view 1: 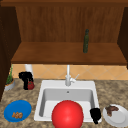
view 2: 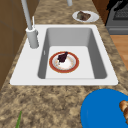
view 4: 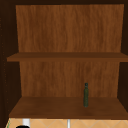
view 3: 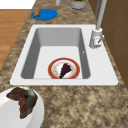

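My left hand hovers over the counter left of the sink, its fingers curled round a small red thing. By the sink's front right corner hangs my right hand, fingers pointing down and relaxed, holding nothing. A red bowl with a white inside lies in the basin, and a dark piece of food rests in it.
A blue plate with brown bits lies front left. The white plate on the right carries dark food. The faucet stands behind the basin. A potted plant is far left, and a green bottle stands on the shelf.
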Robot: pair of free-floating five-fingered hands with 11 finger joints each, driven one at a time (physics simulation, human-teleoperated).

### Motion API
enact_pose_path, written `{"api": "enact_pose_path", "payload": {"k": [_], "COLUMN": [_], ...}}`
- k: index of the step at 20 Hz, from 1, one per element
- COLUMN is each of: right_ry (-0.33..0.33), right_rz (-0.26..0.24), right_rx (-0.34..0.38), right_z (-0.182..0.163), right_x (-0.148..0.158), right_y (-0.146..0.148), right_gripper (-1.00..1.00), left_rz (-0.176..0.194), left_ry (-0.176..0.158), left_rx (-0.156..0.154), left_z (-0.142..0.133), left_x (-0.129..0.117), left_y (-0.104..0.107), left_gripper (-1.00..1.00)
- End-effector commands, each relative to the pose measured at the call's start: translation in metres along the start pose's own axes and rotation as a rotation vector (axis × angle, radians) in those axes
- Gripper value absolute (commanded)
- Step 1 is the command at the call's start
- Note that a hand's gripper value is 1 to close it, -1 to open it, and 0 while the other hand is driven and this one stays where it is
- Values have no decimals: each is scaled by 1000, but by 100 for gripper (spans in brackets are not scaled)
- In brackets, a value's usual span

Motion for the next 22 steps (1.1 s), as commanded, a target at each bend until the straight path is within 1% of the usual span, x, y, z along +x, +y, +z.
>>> {"api": "enact_pose_path", "payload": {"k": [1, 3, 4, 5, 6, 7, 9, 13, 20, 22], "right_ry": [0, 0, 0, 0, 0, 0, 0, 0, 0, 0], "right_rz": [0, 0, 0, 0, 0, 0, 0, 0, 0, 0], "right_rx": [0, 0, 0, 0, 0, 0, 0, 0, 0, 0], "right_z": [0, 0, 0, 0, 0, 0, 0, 0, 0, 0], "right_x": [0, 0, 0, 0, 0, 0, 0, 0, 0, 0], "right_y": [0, 0, 0, 0, 0, 0, 0, 0, 0, 0], "right_gripper": [0, 0, 0, 0, 0, 0, 0, 0, 0, 0], "left_rz": [54, 56, 59, 39, 7, 4, 1, -4, -5, -6], "left_ry": [32, 33, 29, 37, 27, 27, 43, 33, 40, 49], "left_rx": [6, 7, 19, 21, 12, 12, 18, 12, 13, 18], "left_z": [22, 31, 37, 43, 56, 63, 71, 104, 159, 171], "left_x": [-6, -3, -7, -11, -18, -21, -23, -38, -63, -76], "left_y": [-17, -26, -33, -41, -49, -55, -70, -95, -141, -151], "left_gripper": [100, 100, 100, 100, 100, 100, 100, 100, 100, 100]}}
